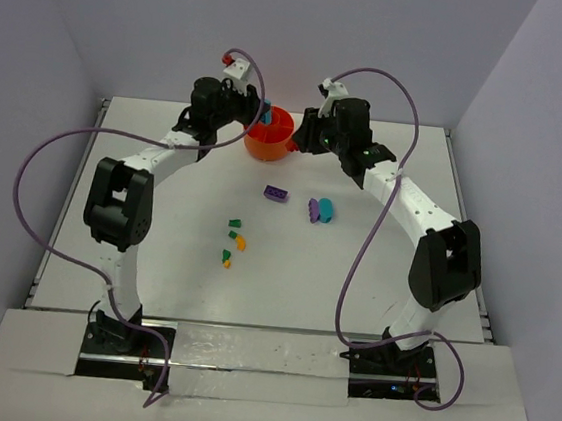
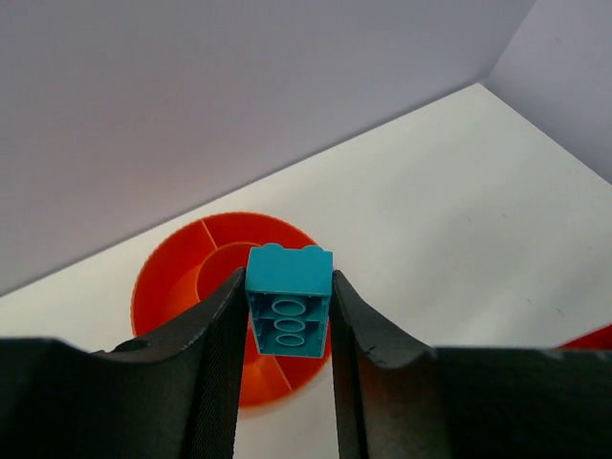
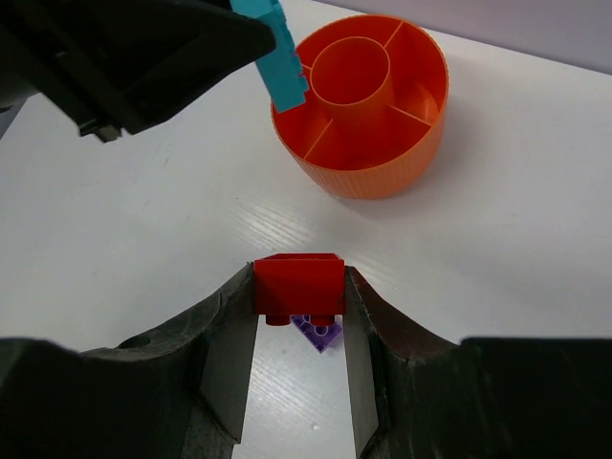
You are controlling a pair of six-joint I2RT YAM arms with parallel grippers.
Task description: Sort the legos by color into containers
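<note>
The left end effector [image 2: 287, 287] is closed partway on a teal brick [image 2: 289, 301], its two fingers pressing the brick's side faces so the studs point away from the wrist and the hollow underside faces the camera. It hangs over the orange tub [image 3: 382, 172]. That spot looks chosen so the brick can drop straight into one of the outer sections beside the centre ring, though which section lies under it cannot be told. From the right wrist view the brick tilts down toward the tub's left edge, above the wall and not touching it.

The right end effector [image 3: 298, 287] is also closed partway, on a red brick [image 3: 298, 279] clamped squarely between its fingers. It waits short of the tub on the near side, apart from the wall, probably to leave room for the other arm. A purple brick [image 3: 318, 332] shows just under the red one; whether it is stuck to it or lies on the bench [image 1: 285, 271] below cannot be told.

No brick shows inside the tub. Several loose bricks [image 1: 240, 239] lie on the bench, well apart from both end effectors.
</note>
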